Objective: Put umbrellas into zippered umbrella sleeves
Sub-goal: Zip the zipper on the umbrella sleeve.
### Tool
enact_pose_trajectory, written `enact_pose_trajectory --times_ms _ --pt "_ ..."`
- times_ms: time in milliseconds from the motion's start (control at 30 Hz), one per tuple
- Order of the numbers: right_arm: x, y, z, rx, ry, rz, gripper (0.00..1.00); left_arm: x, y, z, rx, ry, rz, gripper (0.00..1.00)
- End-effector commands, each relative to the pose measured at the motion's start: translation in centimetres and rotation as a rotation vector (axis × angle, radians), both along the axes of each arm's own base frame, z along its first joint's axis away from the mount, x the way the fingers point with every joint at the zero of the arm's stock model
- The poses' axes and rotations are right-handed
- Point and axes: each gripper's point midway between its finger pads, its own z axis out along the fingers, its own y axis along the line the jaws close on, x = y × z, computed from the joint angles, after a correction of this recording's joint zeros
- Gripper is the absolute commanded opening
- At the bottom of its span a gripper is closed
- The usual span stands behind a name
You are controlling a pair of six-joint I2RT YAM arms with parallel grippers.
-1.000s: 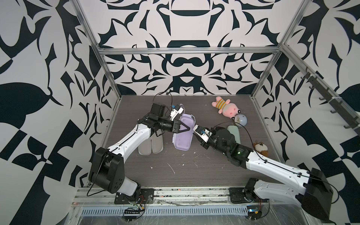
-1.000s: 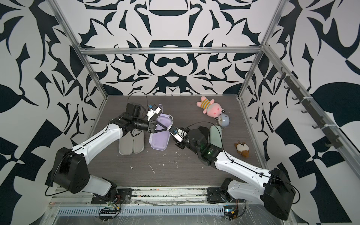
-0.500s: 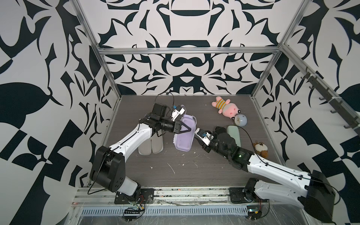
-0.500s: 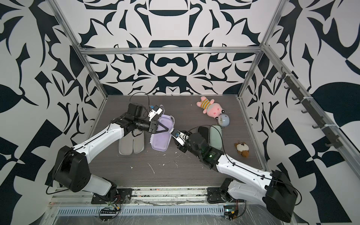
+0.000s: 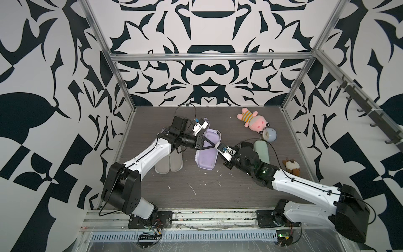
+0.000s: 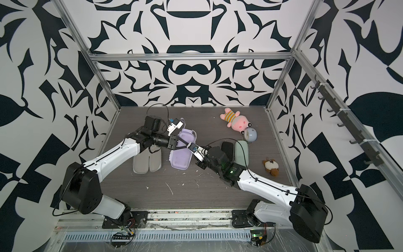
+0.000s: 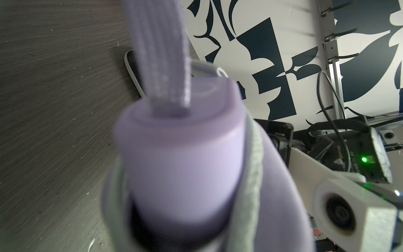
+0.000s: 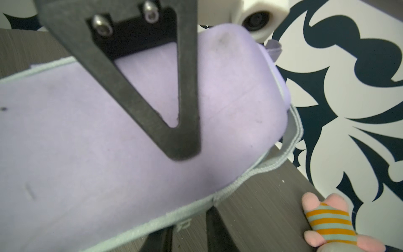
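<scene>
A lilac umbrella sleeve (image 5: 207,157) is held above the floor in mid-scene, its far end lifted. My left gripper (image 5: 214,145) is shut on it, with one black finger (image 8: 174,139) lying across the lid. The left wrist view shows a lilac umbrella (image 7: 178,152) with its strap (image 7: 161,54) sticking out between the sleeve's grey zipper edges (image 7: 253,174). My right gripper (image 8: 189,233) is at the sleeve's right rim. Its jaws stand slightly apart, with the zipper pull (image 8: 183,224) between them. A mint green sleeve (image 5: 261,150) and a black sleeve (image 6: 227,148) lie beside the right arm.
Left of the lilac sleeve, another sleeve (image 5: 169,163) lies open flat with its grey lining up. At the back right are a pink plush toy (image 5: 253,121) and a pale-blue clock (image 5: 269,134). A brown plush bear (image 5: 291,167) sits by the right wall. White scraps dot the floor.
The right gripper has dipped slightly at the sleeve's right edge. The left gripper keeps its hold on the lilac sleeve in much the same place.
</scene>
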Motion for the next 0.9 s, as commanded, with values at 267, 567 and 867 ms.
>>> enact_pose_trajectory --times_ms 267,567,867 --pt "-1.2 1.4 2.2 -0.032 -0.093 0.092 0.0 2.4 0.9 2.1 -0.041 -0.036 0.078 0.19" --pt "-7.6 3.7 -2.3 -0.29 -0.056 0.319 0.0 6.9 3.6 3.3 -0.052 -0.073 0.26 0.19" --pt "-9.3 9.3 0.3 0.08 0.189 0.294 0.0 12.7 5.6 3.7 -0.157 -0.144 0.651 0.03"
